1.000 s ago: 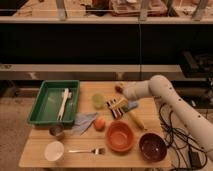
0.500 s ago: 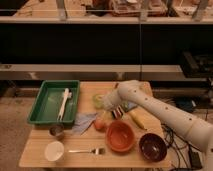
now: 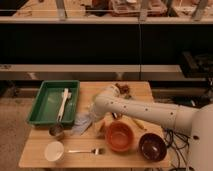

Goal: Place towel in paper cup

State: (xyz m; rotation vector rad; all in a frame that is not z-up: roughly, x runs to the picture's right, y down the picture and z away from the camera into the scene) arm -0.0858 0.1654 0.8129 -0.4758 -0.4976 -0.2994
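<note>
One step looked underway, the grasp: gripper (image 3: 94,121) hung just beside the towel (image 3: 81,124), hold impossible to tell. Next needed: pinch, then carry to the paper cup (image 3: 54,150), well apart.

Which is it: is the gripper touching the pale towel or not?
Cannot tell. In the camera view the gripper sits at the right edge of the towel, but overlaps the cloth, hiding any contact or gap.
</note>
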